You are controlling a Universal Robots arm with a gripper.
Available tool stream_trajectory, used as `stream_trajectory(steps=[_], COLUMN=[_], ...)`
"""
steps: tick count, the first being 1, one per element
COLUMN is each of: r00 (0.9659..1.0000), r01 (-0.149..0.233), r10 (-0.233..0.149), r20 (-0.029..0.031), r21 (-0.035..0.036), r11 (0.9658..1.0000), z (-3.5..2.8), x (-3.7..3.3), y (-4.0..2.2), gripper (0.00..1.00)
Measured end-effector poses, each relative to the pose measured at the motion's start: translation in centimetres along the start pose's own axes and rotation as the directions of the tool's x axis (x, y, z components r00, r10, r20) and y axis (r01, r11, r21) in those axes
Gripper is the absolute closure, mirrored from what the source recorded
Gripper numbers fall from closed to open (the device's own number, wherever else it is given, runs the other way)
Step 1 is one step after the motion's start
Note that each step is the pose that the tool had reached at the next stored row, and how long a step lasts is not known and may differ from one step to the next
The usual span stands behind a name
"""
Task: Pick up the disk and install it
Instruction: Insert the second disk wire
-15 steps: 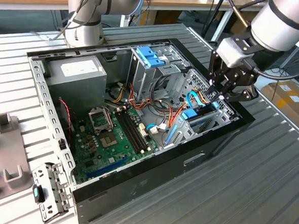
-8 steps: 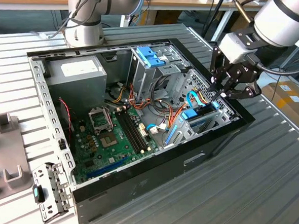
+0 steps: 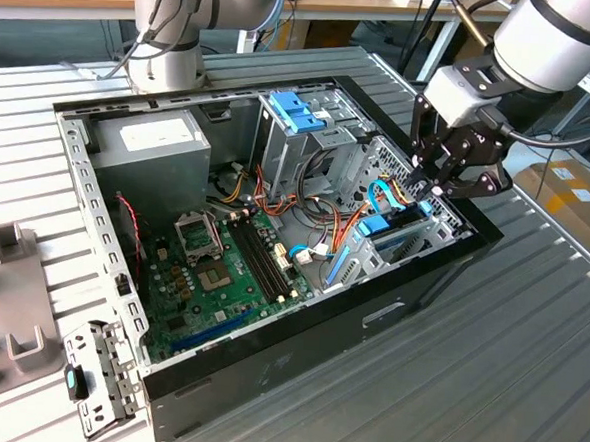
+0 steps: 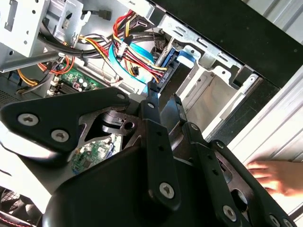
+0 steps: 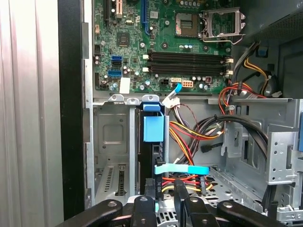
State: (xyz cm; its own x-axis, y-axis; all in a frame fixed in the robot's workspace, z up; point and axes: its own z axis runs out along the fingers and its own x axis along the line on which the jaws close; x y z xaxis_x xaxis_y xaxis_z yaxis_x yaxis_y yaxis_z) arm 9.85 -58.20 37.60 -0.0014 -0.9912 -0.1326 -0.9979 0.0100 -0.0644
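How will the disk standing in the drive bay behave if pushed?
The disk looks like a rigid dark slab, so flexing seems unlikely. Standing on edge between the metal walls of the drive bay, it would probably slide rather than tip.

Colours in the open case

I see my black tool (image 3: 456,171) just above the dark disk (image 5: 152,156) with its light-blue tab, beside red, yellow and orange wires (image 5: 189,137); farther off, a green motherboard (image 3: 221,277), on the ribbed grey desk (image 3: 486,373).
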Motion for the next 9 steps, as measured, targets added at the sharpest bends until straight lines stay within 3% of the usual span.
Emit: stream_trajectory(steps=[9], r00=[1.0], r01=[0.0], r10=[0.0], r20=[-0.001], r21=[0.0], r11=[1.0], z=[0.0], x=[-0.03], y=[0.03], gripper=[0.7])
